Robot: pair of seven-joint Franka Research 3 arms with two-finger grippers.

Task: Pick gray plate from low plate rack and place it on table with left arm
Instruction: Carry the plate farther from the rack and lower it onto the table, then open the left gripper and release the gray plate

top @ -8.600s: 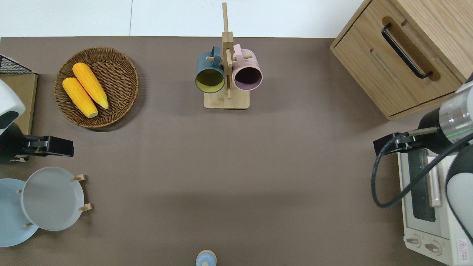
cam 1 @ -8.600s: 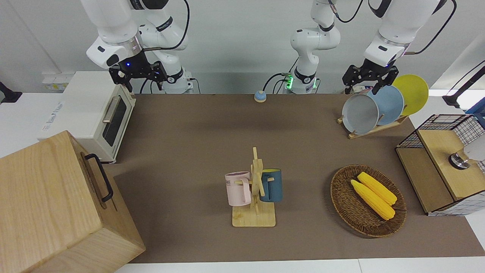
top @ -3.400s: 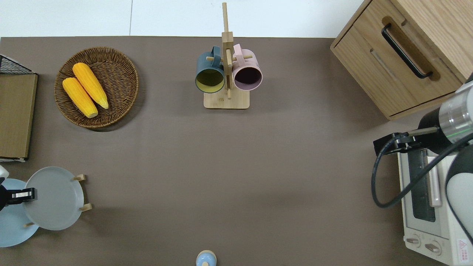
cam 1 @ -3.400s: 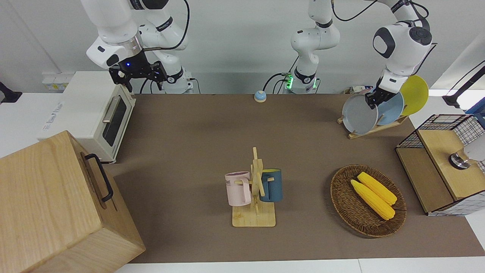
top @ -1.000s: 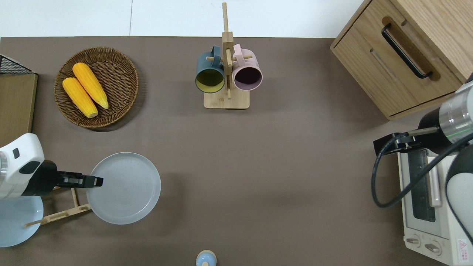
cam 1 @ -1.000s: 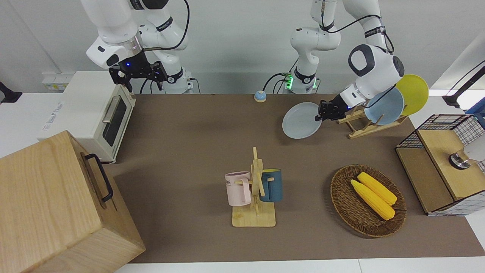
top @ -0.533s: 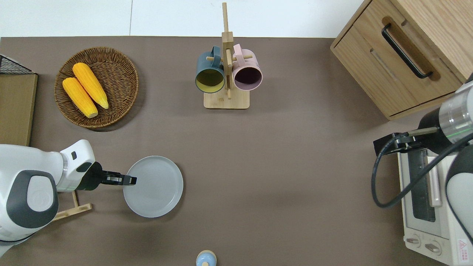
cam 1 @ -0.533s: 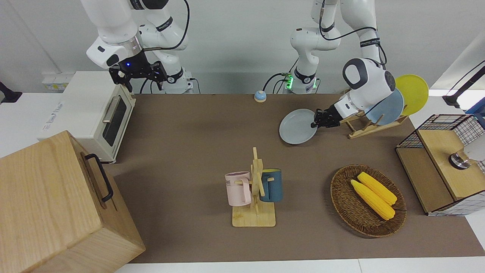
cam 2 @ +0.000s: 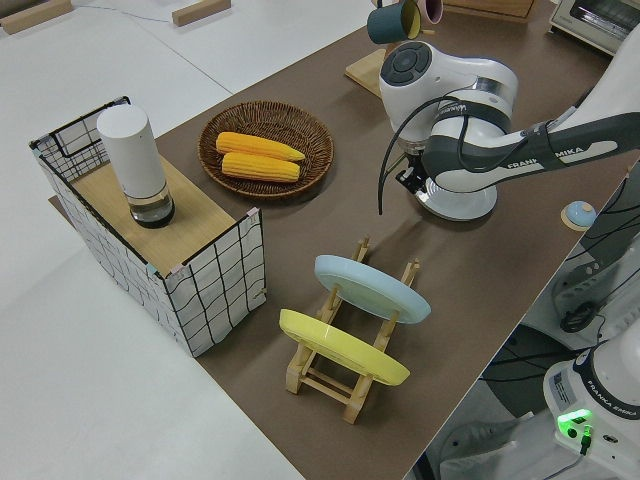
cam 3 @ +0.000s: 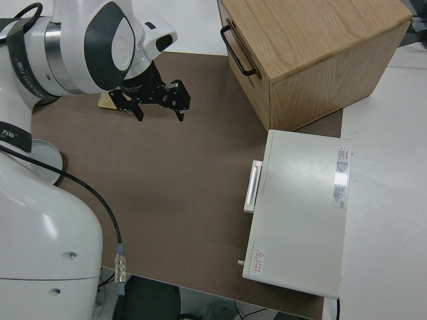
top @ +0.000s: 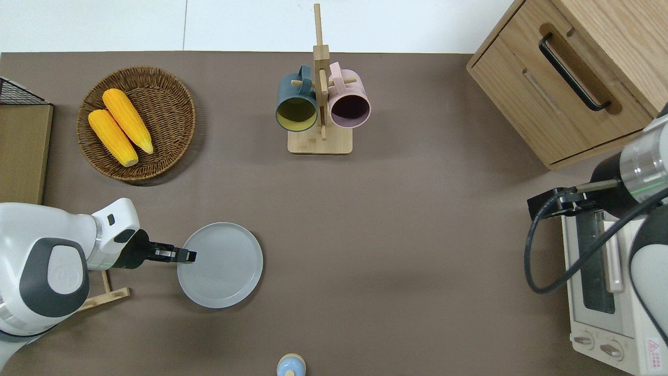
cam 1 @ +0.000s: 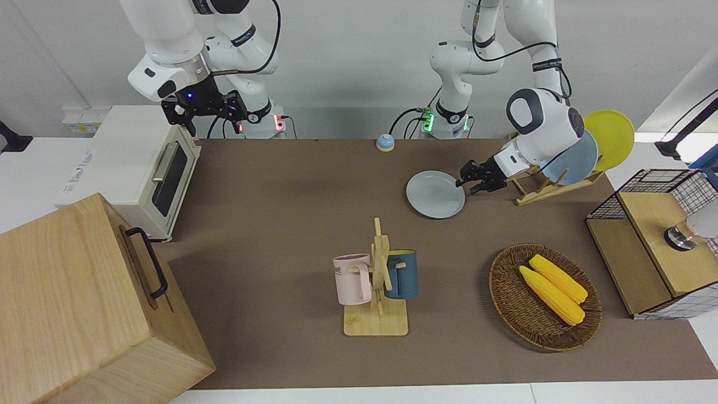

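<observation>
Now gray plate (top: pixel 220 265) flat on table (top: pixel 396 250); left gripper (top: pixel 187 256) spread wide at rim.

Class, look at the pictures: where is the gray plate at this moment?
The gray plate lies flat on the table, toward the left arm's end, beside the low plate rack, with the left gripper at its rim.

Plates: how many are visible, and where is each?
3. The gray plate lies on the table; the light blue plate and yellow plate stand in the low plate rack.
</observation>
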